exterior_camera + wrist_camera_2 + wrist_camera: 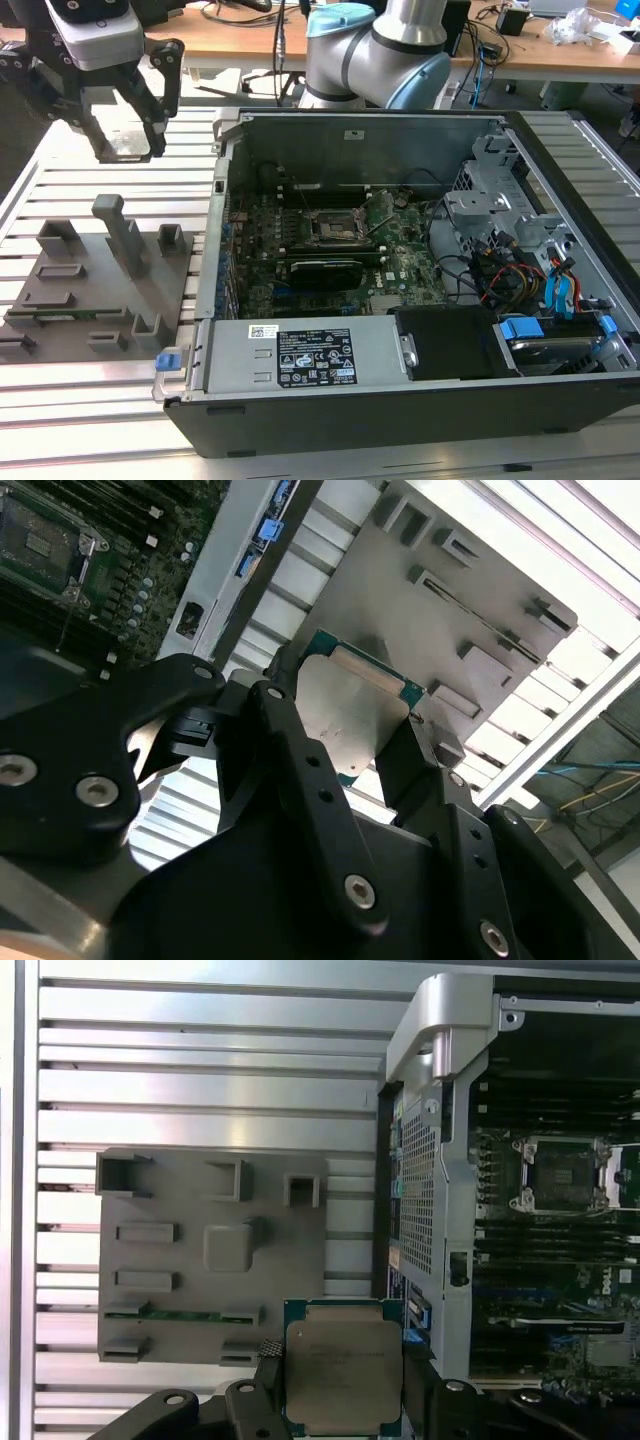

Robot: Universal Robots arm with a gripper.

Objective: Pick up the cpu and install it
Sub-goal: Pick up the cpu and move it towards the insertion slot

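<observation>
In the exterior view the gripper hangs over the slatted worktop, well to that view's left of the motherboard socket; in the second wrist view its jaws pinch the cpu by opposite edges; in the first wrist view the cpu lies flat between them, well apart from the socket

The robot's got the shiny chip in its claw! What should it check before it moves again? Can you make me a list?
1. Cpu clamped by the gripper: ok, both wrist views show fingers on its two opposite edges.
2. Cpu lifted off the grey fixture tray: ok.
3. Cpu above the socket: not ok. The gripper is outside the computer case, toward the exterior view's left.
4. Socket empty: ok, its middle looks bare.
5. Socket bracket open: cannot tell.
</observation>
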